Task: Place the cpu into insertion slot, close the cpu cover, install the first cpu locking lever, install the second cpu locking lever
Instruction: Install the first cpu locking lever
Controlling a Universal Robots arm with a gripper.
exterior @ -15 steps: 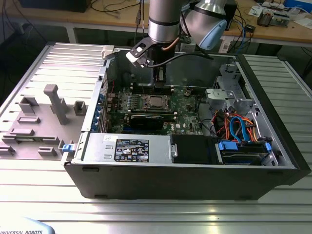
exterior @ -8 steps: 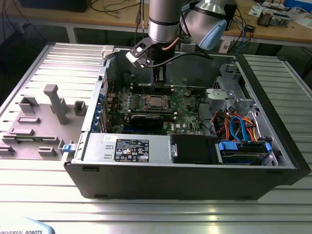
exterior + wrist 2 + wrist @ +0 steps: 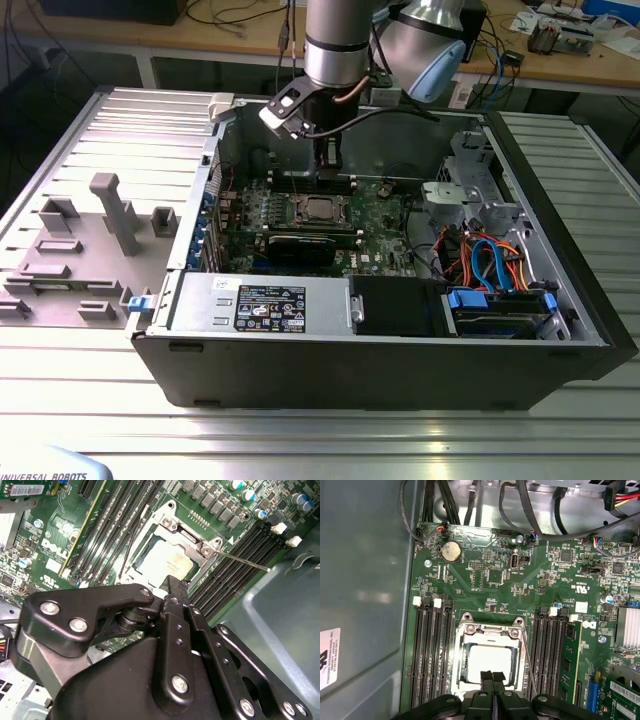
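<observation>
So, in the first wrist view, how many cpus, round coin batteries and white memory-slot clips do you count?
cpu: 1
coin battery: 1
white memory-slot clips: 4
Total: 6

An open black case [image 3: 400,380] sits on a ribbed metal worktop [image 3: 300,430]. Blue and orange cables [image 3: 490,262] lie inside. A round battery [image 3: 451,551] sits on the green board [image 3: 545,580].

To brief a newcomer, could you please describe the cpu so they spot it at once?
Inside the open computer case lies a green motherboard. Between its banks of long black memory slots sits a metal-framed socket; the cpu is the dull silver square in its window.
</observation>
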